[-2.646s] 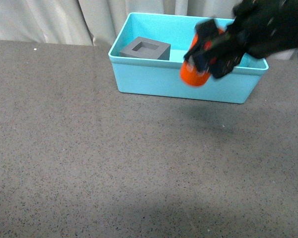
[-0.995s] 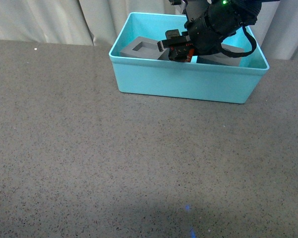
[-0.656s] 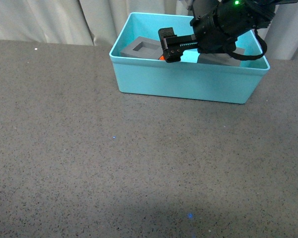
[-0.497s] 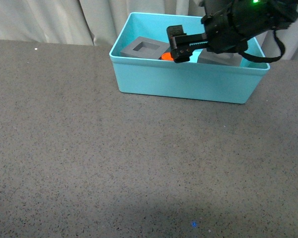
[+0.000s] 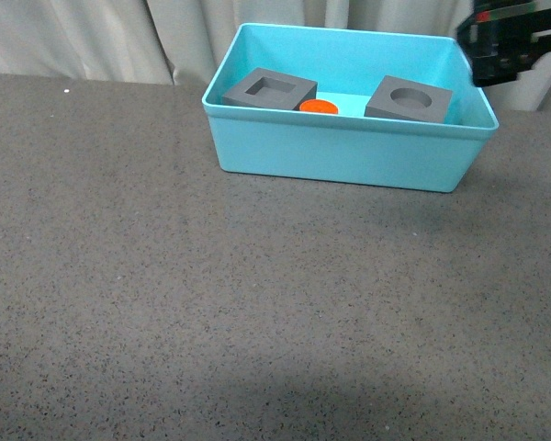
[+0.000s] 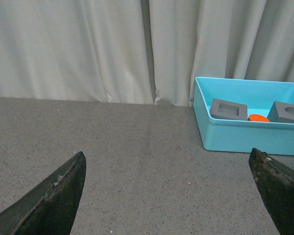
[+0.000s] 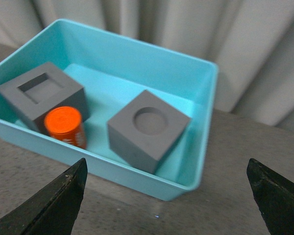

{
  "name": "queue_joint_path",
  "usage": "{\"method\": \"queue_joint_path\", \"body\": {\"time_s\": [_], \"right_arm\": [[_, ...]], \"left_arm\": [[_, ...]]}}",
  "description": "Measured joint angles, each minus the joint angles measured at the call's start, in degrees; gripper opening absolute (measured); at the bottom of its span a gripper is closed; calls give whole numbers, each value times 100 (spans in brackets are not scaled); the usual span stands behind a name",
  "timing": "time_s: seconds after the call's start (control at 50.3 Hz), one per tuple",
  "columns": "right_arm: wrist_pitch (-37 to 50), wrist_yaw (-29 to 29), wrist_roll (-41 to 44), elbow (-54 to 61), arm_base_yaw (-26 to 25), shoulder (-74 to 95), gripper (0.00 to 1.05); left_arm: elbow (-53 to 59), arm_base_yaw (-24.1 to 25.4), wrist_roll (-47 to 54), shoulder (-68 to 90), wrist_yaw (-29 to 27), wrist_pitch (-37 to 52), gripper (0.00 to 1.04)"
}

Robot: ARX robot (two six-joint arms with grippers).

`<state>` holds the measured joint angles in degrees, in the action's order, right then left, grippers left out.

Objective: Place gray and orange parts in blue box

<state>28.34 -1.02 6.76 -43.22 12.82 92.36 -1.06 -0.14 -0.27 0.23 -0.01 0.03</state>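
Note:
The blue box (image 5: pixel 349 154) stands at the table's far side. Inside it sit a gray cube with a square recess (image 5: pixel 268 89), an orange cylinder (image 5: pixel 319 107) upright beside it, and a gray cube with a round recess (image 5: pixel 409 99). My right gripper (image 5: pixel 500 46) hovers above the box's right end, open and empty. Its wrist view looks down on the box (image 7: pixel 202 122), both cubes (image 7: pixel 41 95) (image 7: pixel 148 128) and the cylinder (image 7: pixel 63 125), between spread fingers (image 7: pixel 59 205). My left gripper (image 6: pixel 169 196) is open over bare table, well to the left of the box (image 6: pixel 245 139).
The dark speckled tabletop (image 5: pixel 211 303) stretches in front of the box. Pale curtains (image 5: pixel 83 37) hang right behind the table's far edge.
The right gripper carried the orange cylinder into the box, let it go beside the square-recess cube, then rose and pulled away to the right.

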Motion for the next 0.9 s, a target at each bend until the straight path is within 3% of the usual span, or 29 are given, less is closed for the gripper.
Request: {"method": "queue_joint_path", "body": {"time_s": [0.338, 0.517, 0.656, 0.796, 0.895], "right_arm": [[66, -1429, 15, 2227, 68, -2271, 95], [706, -2009, 289, 3108, -385, -2876, 95], [1316, -1784, 407, 3521, -737, -3134, 95], [1611, -1633, 470, 3893, -706, -3571, 95], [2175, -273, -83, 4011, -1084, -3816, 80]], "left_arm": [[0, 0, 0, 0, -2, 0, 98], [0, 0, 0, 0, 0, 0, 98], [0, 0, 0, 0, 0, 0, 98], [0, 0, 0, 0, -2, 0, 98], [0, 0, 0, -2, 2, 0, 98]]}}
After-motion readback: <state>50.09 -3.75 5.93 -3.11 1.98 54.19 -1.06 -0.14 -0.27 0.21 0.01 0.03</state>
